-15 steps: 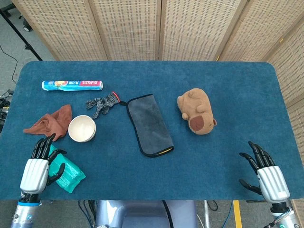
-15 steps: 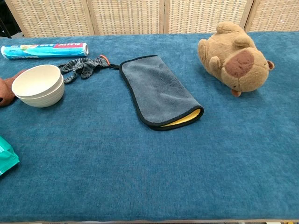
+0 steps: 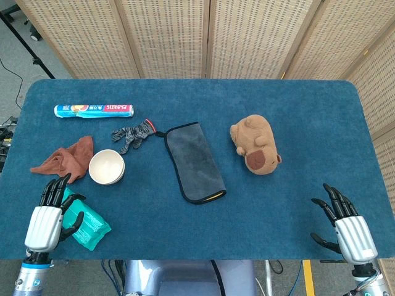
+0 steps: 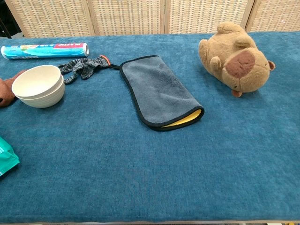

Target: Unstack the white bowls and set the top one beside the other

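Table (image 3: 296,111): rounded corners, covered edge to edge in dark blue pile cloth. Behind it, folding screens (image 3: 166,37) of pale woven cane in light wooden frames are set across the whole back. A grey floor is seen at the upper left, with a black stand leg (image 3: 24,43) and a cable on it.

White bowls (image 3: 107,167): still nested one inside the other, upright, on the left part of the table; in the chest view two rims are shown, the upper bowl seated in the lower. No hand is in contact with them.

Rust-brown cloth (image 3: 65,158): crumpled, just left of the bowls.

Blue film roll (image 3: 94,111): laid lengthwise near the far left edge.

Grey knitted glove (image 3: 132,134): between the roll and the bowls, a little to the right.

Grey folded towel (image 3: 194,161): black-bound, a yellow inner layer seen at its near end; placed at the middle.

Brown plush toy (image 3: 255,144): lying right of the towel.

Teal packet (image 3: 86,223): at the near left edge.

Left hand (image 3: 49,216): held at the near left edge, fingers spread towards the bowls, nothing grasped; the thumb is seen over the packet, though contact cannot be made out.

Right hand (image 3: 345,225): at the near right corner, fingers apart, empty, well away from every object.
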You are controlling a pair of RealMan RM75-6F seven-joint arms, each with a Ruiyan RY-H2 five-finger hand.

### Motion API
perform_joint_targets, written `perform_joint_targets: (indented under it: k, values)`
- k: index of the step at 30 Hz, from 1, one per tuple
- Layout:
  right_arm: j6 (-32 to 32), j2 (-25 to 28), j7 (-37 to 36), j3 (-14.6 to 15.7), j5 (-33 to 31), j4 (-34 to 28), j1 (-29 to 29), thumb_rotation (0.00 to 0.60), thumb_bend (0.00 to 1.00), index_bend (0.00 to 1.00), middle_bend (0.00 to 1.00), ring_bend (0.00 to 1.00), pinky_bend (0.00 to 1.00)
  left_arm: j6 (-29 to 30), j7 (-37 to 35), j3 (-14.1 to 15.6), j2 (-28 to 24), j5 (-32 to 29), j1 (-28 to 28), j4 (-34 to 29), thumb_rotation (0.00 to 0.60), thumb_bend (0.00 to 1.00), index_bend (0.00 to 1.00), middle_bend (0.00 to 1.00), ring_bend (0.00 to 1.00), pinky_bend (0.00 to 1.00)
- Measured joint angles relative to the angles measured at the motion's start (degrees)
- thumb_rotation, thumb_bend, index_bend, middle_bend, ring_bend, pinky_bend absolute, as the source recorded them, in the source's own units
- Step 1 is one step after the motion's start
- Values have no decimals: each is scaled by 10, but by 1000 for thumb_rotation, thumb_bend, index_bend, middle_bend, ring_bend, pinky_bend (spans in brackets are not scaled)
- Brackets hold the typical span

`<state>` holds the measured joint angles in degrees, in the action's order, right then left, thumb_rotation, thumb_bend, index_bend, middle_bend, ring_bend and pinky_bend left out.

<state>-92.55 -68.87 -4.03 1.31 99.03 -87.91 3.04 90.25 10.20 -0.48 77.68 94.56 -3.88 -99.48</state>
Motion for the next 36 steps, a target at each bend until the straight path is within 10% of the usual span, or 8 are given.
perform_joint_targets:
  k: [21,36]
  values:
    - [8,-3,3,-1,-5,1,2,600,156,217,0,0,152,-15,8,-2,-1,-13,-5,-3,600,392,402,0,0,54]
    - [10,-3,6,-1,-4,0,3,600,156,217,0,0,152,-156,14,-64,-41,-121,-90,19,600,392,402,0,0,54]
